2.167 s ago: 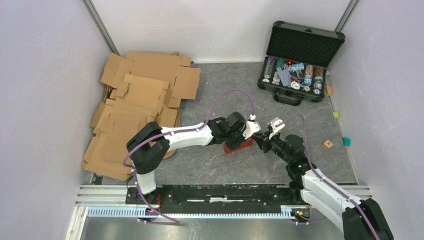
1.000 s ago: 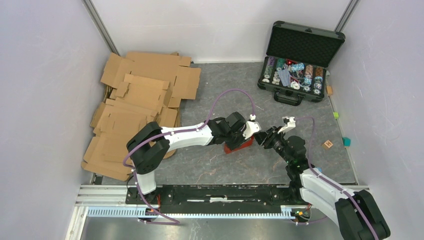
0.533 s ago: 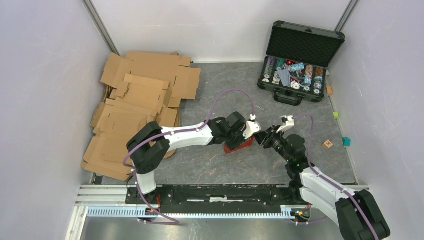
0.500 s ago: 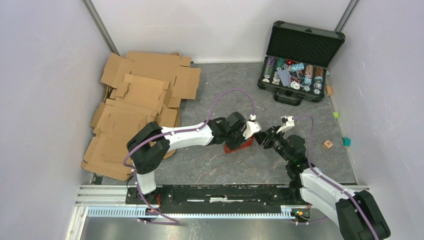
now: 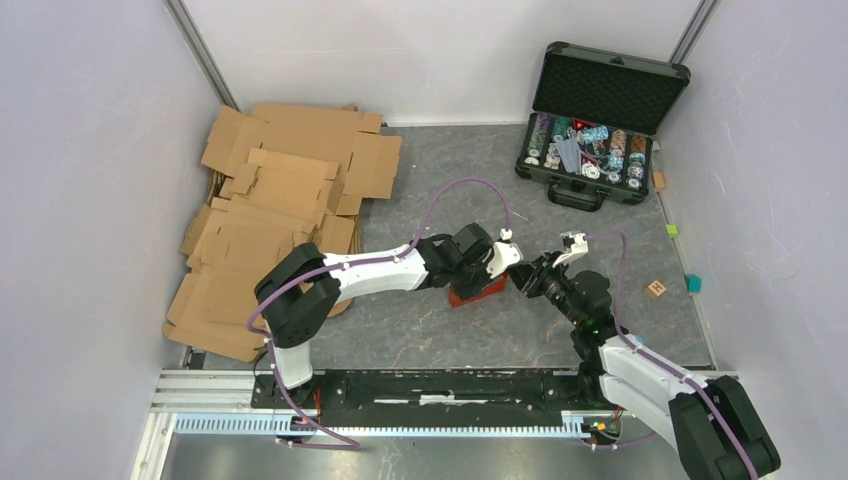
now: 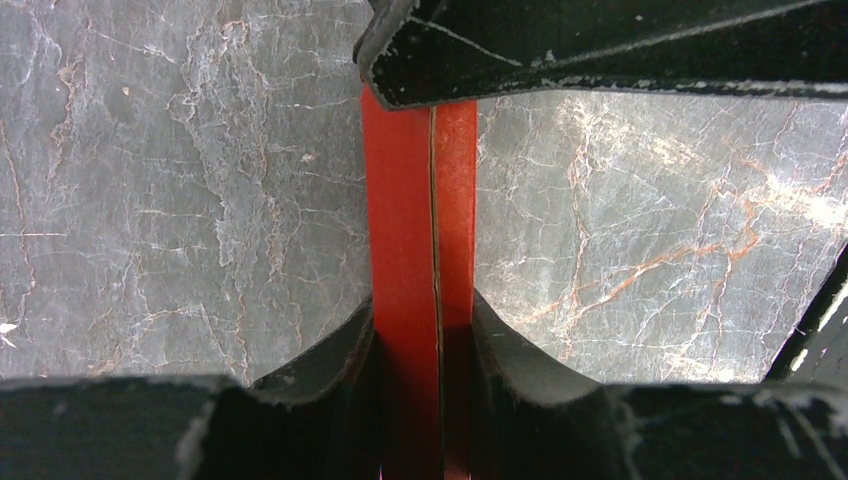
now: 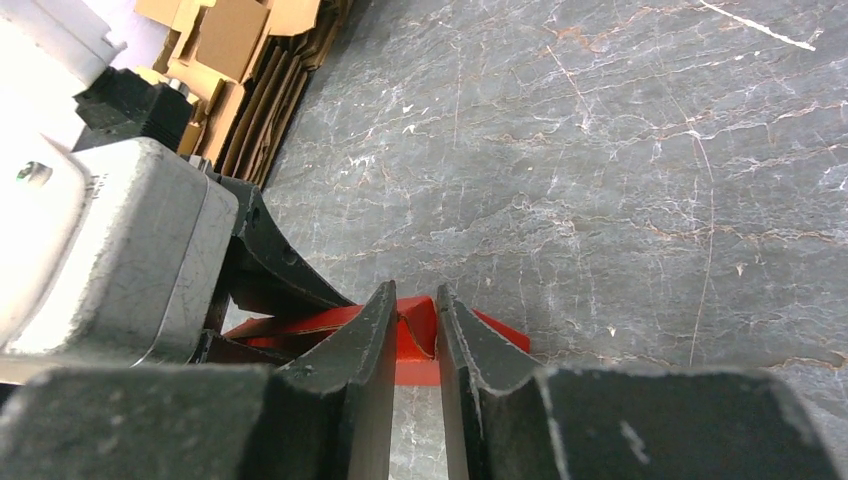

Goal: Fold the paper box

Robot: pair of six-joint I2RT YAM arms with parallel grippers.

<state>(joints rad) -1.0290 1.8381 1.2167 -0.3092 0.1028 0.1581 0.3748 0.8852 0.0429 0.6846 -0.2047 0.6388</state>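
Mid-fold, I'd say: right fingers (image 7: 360,340) a sliver apart at a corner flap of the paper box (image 7: 415,335), can't tell if gripping; left fingers (image 6: 330,350) pinch its doubled red wall; box sits mid surface (image 5: 420,170), remaining walls likely untucked; cardboard sheets (image 5: 290,170) far left, chip case (image 5: 600,100) far right.
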